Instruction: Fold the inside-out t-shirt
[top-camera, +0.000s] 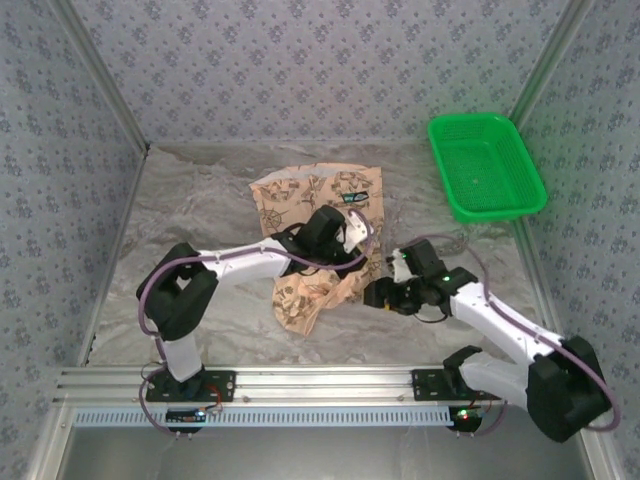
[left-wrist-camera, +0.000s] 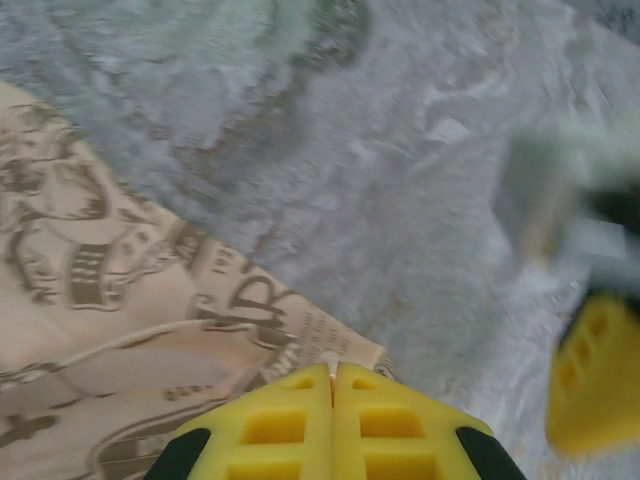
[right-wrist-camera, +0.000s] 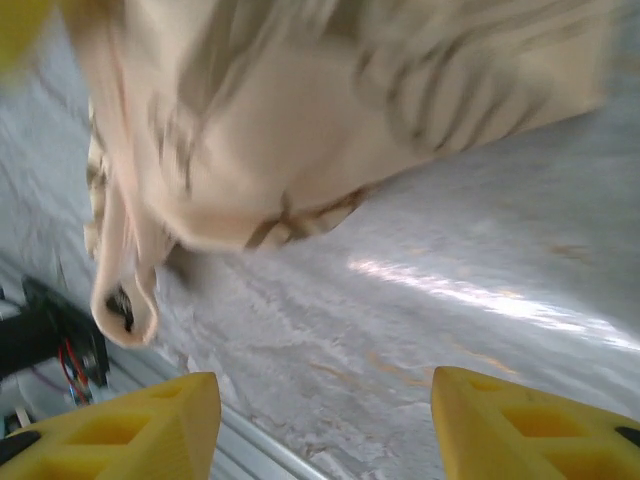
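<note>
The inside-out t-shirt lies crumpled at the table's middle, peach-tan with dark brown emblems. My left gripper is over its right edge. In the left wrist view its yellow fingers are pressed together with a sliver of the t-shirt's hem pinched at the tips. My right gripper hovers just right of the cloth, jaws open. In the right wrist view its gripper holds nothing, bare table between the fingers, and the t-shirt hangs lifted and blurred above them.
A green plastic basket stands at the back right. A wrinkled grey sheet covers the table, patterned walls close in three sides, and an aluminium rail runs along the near edge.
</note>
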